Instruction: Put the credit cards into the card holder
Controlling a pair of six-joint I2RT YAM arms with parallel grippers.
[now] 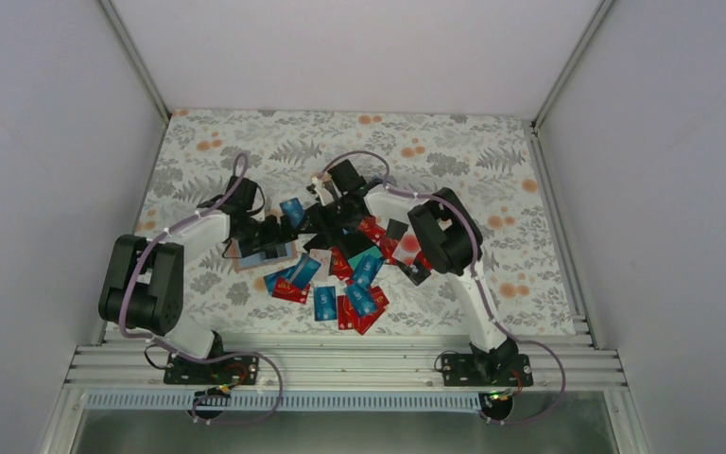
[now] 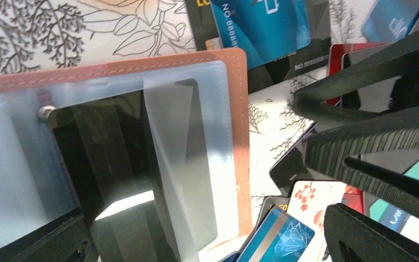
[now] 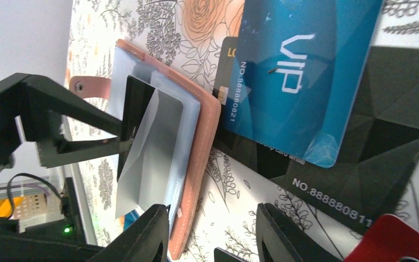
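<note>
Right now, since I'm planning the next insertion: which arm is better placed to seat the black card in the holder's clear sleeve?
Left, probably. The left claw is open over the black card at the card holder sleeve, while the right claw hovers open and empty beside it.

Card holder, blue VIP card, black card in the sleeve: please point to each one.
card holder [image 3: 210, 123], right wrist view, on its tan stitched edge.
blue VIP card [image 3: 300, 71], right wrist view, on its printed face.
black card [image 2: 109, 147], left wrist view, on its face behind the clear sleeve.
</note>
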